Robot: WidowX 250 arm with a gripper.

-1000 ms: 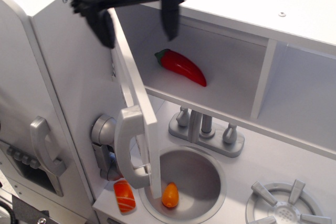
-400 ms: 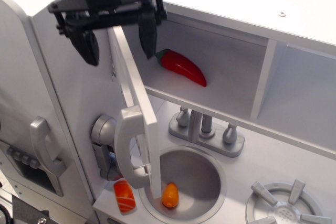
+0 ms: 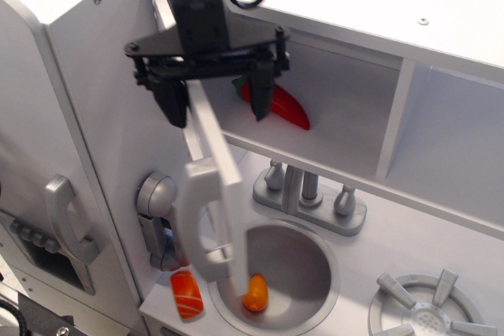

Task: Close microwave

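Note:
The microwave is a white box compartment in the toy kitchen. Its white door stands open, swung out toward me and seen almost edge-on, with its tall silver handle low on the outer face. My black gripper is open and hangs over the door's upper part. One finger is on the outer left side and the other is on the inner right side. A red chili pepper lies inside the compartment, partly hidden by the right finger.
Below are a round sink with an orange toy in it, a salmon piece on its left rim, a grey faucet and a burner. A tall white door with a silver handle stands at left.
My gripper has come down from above the cabinet's top corner to astride the open door. The door's lower end has shifted slightly right.

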